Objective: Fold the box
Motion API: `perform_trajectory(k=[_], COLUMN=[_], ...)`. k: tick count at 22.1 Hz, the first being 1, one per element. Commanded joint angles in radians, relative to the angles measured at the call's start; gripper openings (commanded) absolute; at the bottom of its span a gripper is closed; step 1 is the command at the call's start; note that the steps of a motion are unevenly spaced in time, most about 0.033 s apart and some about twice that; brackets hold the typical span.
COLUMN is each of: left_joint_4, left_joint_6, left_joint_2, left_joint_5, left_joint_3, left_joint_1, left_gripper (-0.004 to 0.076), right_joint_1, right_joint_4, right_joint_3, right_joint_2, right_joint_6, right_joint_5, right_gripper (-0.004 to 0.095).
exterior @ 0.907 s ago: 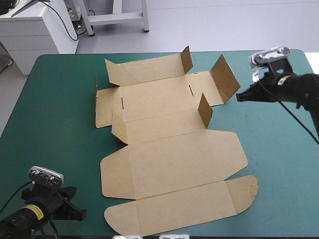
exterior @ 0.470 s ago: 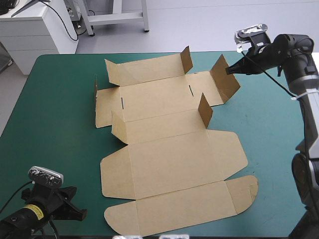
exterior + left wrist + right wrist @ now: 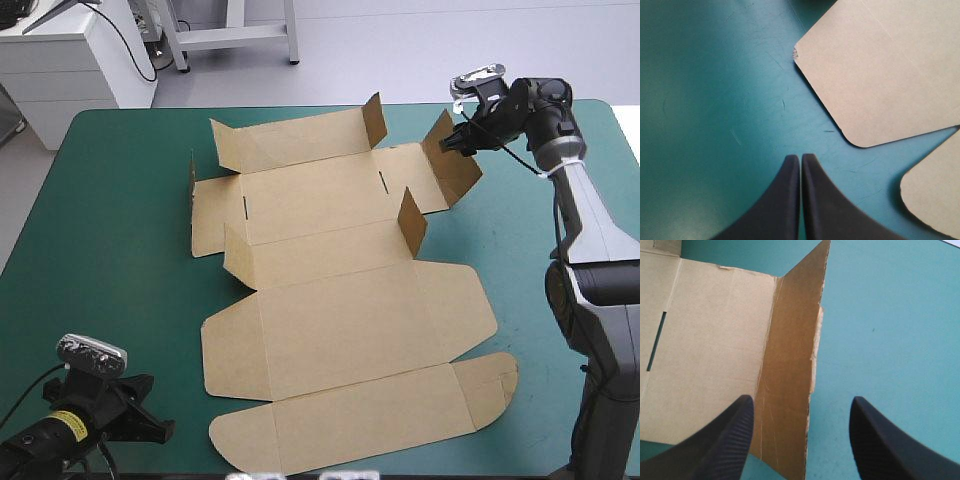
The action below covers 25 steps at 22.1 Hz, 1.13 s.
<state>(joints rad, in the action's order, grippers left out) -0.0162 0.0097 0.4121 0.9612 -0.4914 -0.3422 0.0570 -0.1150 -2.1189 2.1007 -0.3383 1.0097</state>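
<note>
Lying on the worktop: a cut sheet of brown board, the box (image 3: pixel 340 300), spread open across the middle of the teal-green covered worktop (image 3: pixel 120 250), reaching from near the far edge to near the front edge.
Near half of the box: two broad panels with rounded side tabs, flat on the cover.
Far half of the box: a flat panel with two narrow slots, one slot (image 3: pixel 383 181) toward its right end, and short brown flaps standing up around it.
End flap (image 3: pixel 455 165): the raised brown flap at the box's far-right end; in the right wrist view the end flap (image 3: pixel 790 355) stands on edge, its rough-cut free side running between the two fingers.
Right gripper (image 3: pixel 462 140): held at the top of the end flap. Its black fingers are spread wide and grasp nothing; seen from the wrist, the right gripper (image 3: pixel 802 400) has one finger over the slotted panel and the other over bare cover. Contact with the board cannot be told.
Left gripper (image 3: pixel 152 430): low over bare cover at the worktop's front-left corner, apart from the box. The left gripper (image 3: pixel 800 157) has its black fingers pressed together into one point, holding nothing, with a rounded corner of the box (image 3: pixel 880 70) just ahead and to one side.
</note>
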Motion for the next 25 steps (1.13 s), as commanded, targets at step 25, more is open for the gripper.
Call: perform_trajectory(k=[25], left_joint_4=[-0.002], left_joint_6=[-0.01], left_joint_2=[0.01], left_joint_5=[-0.05], left_joint_3=[-0.026], left_joint_1=[-0.004], left_gripper=[-0.0008], right_joint_1=[0.002], right_joint_4=[-0.018], right_joint_3=[-0.048], right_joint_2=[0.079], right_joint_6=[0.012], right_joint_5=[-0.083], right_gripper=[0.0292])
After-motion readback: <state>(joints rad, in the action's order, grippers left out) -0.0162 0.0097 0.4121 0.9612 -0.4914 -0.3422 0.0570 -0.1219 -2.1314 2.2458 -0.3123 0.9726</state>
